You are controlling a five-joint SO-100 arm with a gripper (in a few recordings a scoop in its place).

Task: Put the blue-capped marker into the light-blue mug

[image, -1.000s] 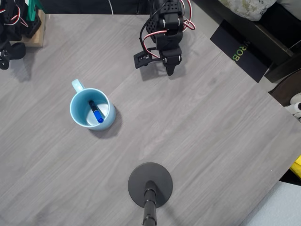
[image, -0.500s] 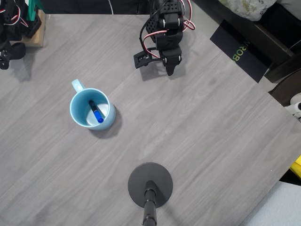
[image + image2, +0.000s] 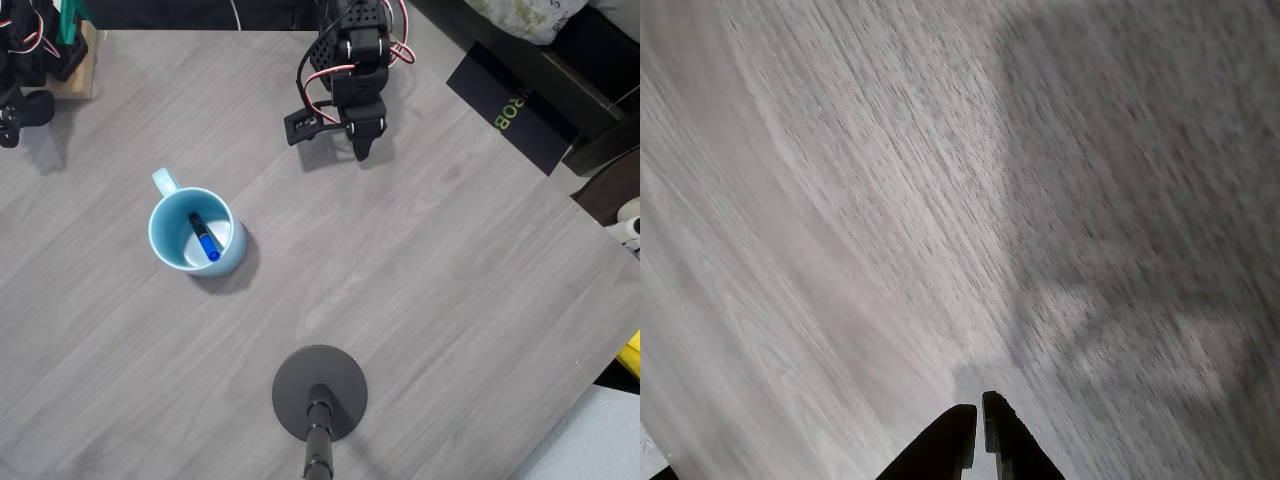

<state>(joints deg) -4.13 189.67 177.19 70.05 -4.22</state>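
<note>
The light-blue mug (image 3: 194, 232) stands upright left of the table's middle in the overhead view, its small handle pointing up-left. Inside it lies the blue-capped marker (image 3: 204, 238), dark body leaning toward the top, blue cap toward the lower right. My gripper (image 3: 361, 152) hangs folded back near the arm's base at the top centre, well right of and above the mug. In the wrist view its two black fingertips (image 3: 978, 425) meet with nothing between them, just above bare grey wood.
A round black stand base (image 3: 320, 392) with a pole sits at the bottom centre. A wooden block (image 3: 72, 72) is at the top-left corner. The table's right edge (image 3: 575, 200) runs diagonally, with dark boxes beyond it.
</note>
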